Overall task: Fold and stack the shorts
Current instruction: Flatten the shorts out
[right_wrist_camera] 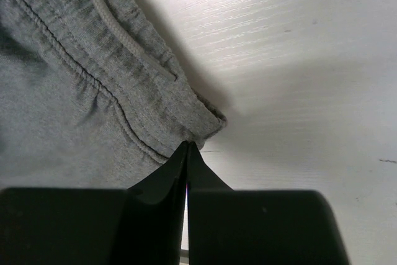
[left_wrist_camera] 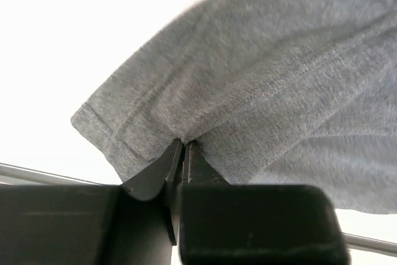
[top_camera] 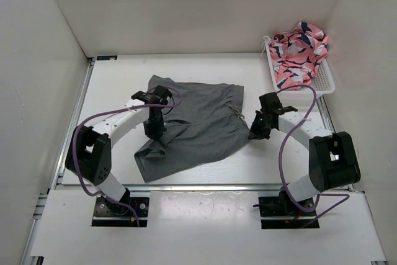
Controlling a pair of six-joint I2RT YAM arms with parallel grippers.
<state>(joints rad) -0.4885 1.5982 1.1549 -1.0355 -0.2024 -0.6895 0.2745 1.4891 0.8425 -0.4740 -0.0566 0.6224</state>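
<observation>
The grey shorts (top_camera: pixel 201 122) lie spread on the white table, legs to the left, gathered waistband to the right. My left gripper (top_camera: pixel 154 134) is shut on a fold of the near leg close to its hem; in the left wrist view the jaws (left_wrist_camera: pixel 184 143) pinch the grey fabric (left_wrist_camera: pixel 260 79) and lift it a little. My right gripper (top_camera: pixel 255 132) is at the waistband's near right corner. In the right wrist view the closed jaws (right_wrist_camera: pixel 187 146) pinch the edge of the waistband (right_wrist_camera: pixel 142 85), whose drawstring (right_wrist_camera: pixel 105 17) shows.
A white basket (top_camera: pixel 322 82) at the back right holds a pink patterned garment (top_camera: pixel 299 51). White walls close in the table on the left, back and right. A metal rail (top_camera: pixel 205 185) runs along the near edge.
</observation>
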